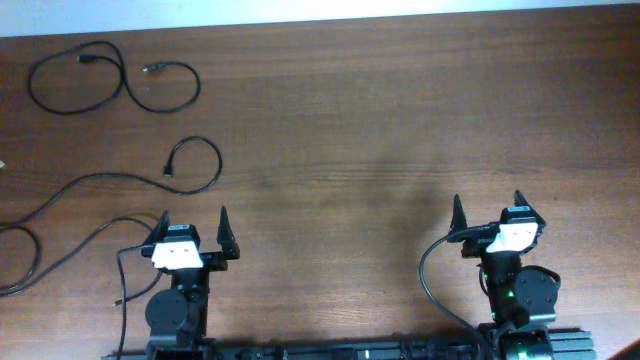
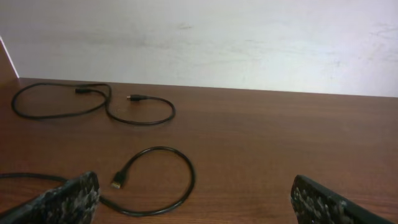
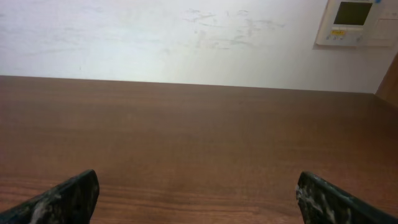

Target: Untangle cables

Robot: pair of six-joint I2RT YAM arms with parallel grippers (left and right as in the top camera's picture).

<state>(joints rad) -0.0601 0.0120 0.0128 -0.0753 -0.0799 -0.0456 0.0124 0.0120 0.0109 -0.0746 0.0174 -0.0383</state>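
Black, thin flexible cables (image 2: 193,176) look basically separated on the brown wooden tabletop (image 1: 350,120). One lies in two loops well beyond my left hand (image 1: 194,214), and another curls just ahead of it and trails off to its left. I can't spot any crossings between them, so maybe just some tidying is left. The left hand and right hand (image 1: 488,198) are both spread wide and empty.

Two hands, the left hand (image 1: 193,214) and the right hand (image 1: 487,198), at one bench (image 1: 350,120). The cables (image 2: 191,180) number at least two, but strands run off the left edge, so the total is unclear. Three plug ends (image 2: 135,98) show.
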